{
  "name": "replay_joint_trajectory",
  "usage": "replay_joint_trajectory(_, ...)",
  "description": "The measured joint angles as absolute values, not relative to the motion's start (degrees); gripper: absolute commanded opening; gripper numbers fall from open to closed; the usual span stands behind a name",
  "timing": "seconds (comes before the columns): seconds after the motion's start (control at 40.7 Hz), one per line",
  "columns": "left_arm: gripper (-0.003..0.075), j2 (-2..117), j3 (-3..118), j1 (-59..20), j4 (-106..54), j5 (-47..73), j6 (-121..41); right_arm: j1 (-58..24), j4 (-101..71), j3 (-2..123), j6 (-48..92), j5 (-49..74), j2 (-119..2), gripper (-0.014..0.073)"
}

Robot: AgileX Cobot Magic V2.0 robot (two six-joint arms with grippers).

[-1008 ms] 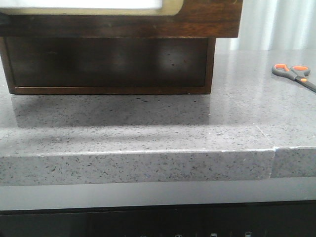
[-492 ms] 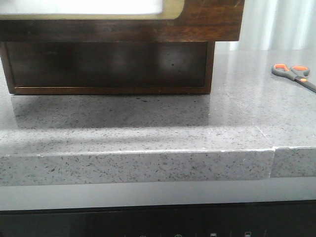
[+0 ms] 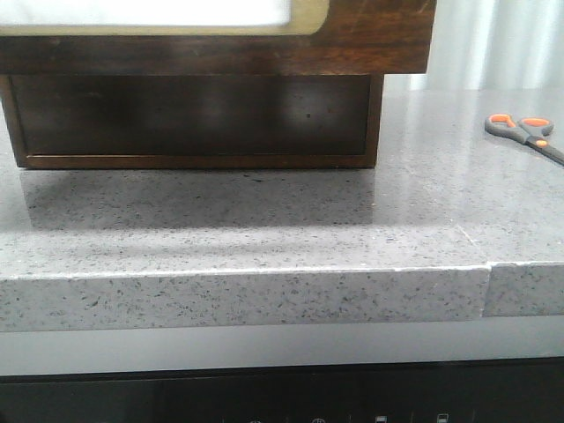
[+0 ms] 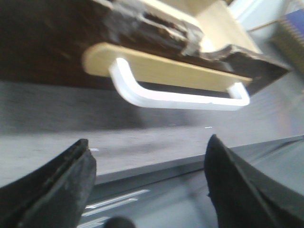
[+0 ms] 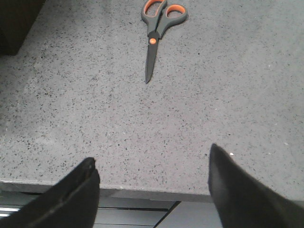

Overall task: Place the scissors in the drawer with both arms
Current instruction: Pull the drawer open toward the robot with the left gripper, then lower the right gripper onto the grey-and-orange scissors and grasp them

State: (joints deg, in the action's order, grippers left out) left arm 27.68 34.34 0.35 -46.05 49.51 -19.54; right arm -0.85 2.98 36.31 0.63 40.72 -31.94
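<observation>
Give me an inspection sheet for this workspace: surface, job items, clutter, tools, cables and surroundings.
Surface: grey speckled stone countertop, with a seam near its right front edge.
Job's things: scissors lie flat and closed on the countertop, far right in the front view, untouched. Drawer, dark brown with a white panel in a tan rim; the left wrist view shows its white handle.
Clutter: nothing seen.
Grippers: left tool open, facing the handle, holding nothing. Right tool open, over the countertop edge, short of the scissors.
Cables: nothing seen.
Surroundings: pale curtain behind; dark panel below the countertop.
</observation>
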Motion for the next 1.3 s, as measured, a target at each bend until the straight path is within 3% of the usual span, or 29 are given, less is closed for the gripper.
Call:
replay_joint_trajectory(0.172, 0.0484, 27.1, 45.86, 0.35, -21.04, 54.8, -9.85, -0.85, 2.98, 36.31, 0.63, 40.72, -31.94, 0.0512)
replay_joint_trajectory(0.393, 0.0483, 27.01, 52.34, -0.4, -4.64, 56.09, -8.33, -0.85, 2.98, 36.31, 0.63, 40.72, -31.94, 0.0512)
replay_joint_trajectory(0.885, 0.0482, 27.01, 52.46, -24.97, -2.92, 47.28, -8.0, -0.85, 2.98, 36.31, 0.63, 40.72, -31.94, 0.0512)
replay_joint_trajectory(1.303, 0.0482, 27.01, 52.46, -30.52, -4.17, 48.11, -8.0, -0.85, 2.98, 36.56, 0.63, 37.33, -32.73, 0.0512)
